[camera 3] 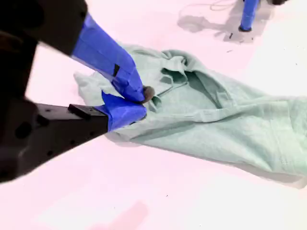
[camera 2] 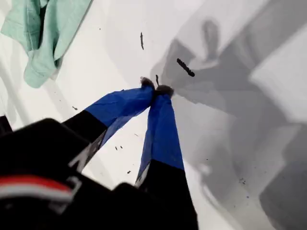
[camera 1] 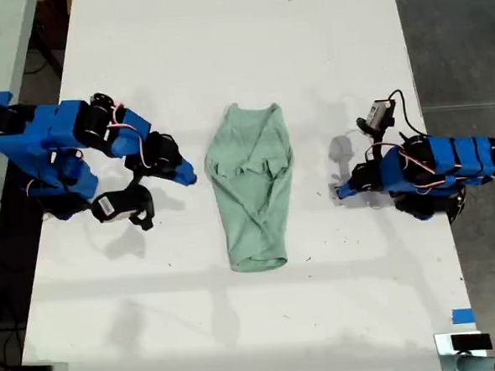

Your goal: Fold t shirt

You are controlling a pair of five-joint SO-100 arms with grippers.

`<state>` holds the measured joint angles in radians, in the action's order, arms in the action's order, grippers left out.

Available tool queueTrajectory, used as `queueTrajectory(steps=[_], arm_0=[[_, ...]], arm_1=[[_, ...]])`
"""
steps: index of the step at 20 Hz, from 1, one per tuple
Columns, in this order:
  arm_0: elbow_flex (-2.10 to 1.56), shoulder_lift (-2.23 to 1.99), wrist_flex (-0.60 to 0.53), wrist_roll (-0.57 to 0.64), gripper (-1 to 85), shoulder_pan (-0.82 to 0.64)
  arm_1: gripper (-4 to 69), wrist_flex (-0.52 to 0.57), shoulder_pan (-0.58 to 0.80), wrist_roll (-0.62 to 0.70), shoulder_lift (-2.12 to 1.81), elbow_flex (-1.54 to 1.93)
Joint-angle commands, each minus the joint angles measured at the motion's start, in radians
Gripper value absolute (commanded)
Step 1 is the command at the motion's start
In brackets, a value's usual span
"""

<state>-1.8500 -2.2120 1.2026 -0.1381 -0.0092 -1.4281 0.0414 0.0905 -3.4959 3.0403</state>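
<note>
Halfway folded now, t shirt [camera 1: 252,189] long and thin. Shut with nothing held, my first gripper [camera 2: 154,89] and my second gripper [camera 3: 141,102]. Next: open up, pinch one end, fold over.

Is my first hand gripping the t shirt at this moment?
No, my first hand is closed on nothing over the bare table, with the t shirt lying apart from it.

We are seeing the t shirt [camera 2: 43,43] running off the first wrist view's edge; my second gripper [camera 3: 136,103] is covering part of its fabric, and the exterior view's left edge is cutting off an arm [camera 1: 26,140]
</note>
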Motion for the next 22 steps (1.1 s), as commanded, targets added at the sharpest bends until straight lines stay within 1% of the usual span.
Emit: queueTrajectory(steps=[1, 2, 3, 4, 5, 6, 7, 10, 22], arm_0=[[-0.652, -0.672, -0.245, 0.014, 0.1, -0.044], [-0.836, -0.893, -0.261, 0.014, 0.0, -0.06], [-1.003, -1.123, -0.239, 0.014, 0.0, -0.069], [-1.143, -1.365, -0.167, 0.015, 0.0, -0.078], [-1.201, -1.385, -0.112, 0.025, 0.0, -0.092], [-1.246, -1.341, -0.152, 0.086, 0.0, -0.109], [-1.295, -1.387, -0.179, 0.127, 0.0, -0.103], [-1.359, -1.393, -0.183, 0.198, 0.0, -0.112], [-1.359, -1.393, -0.167, 0.193, 0.0, -0.138]], arm_1=[[1.5, 0.029, -0.008, -0.011, -0.005, 0.04], [1.5, 0.029, -0.006, -0.011, -0.005, 0.04], [1.5, 0.029, -0.005, -0.012, -0.005, 0.04], [1.5, 0.029, -0.003, -0.012, -0.005, 0.04], [1.5, 0.029, -0.002, -0.012, -0.005, 0.04], [1.5, 0.029, -0.002, -0.015, -0.005, 0.04], [1.5, 0.029, -0.003, -0.015, -0.005, 0.04], [1.5, 0.029, -0.005, -0.017, -0.005, 0.04], [1.5, 0.029, -0.014, -0.021, -0.005, 0.04]])
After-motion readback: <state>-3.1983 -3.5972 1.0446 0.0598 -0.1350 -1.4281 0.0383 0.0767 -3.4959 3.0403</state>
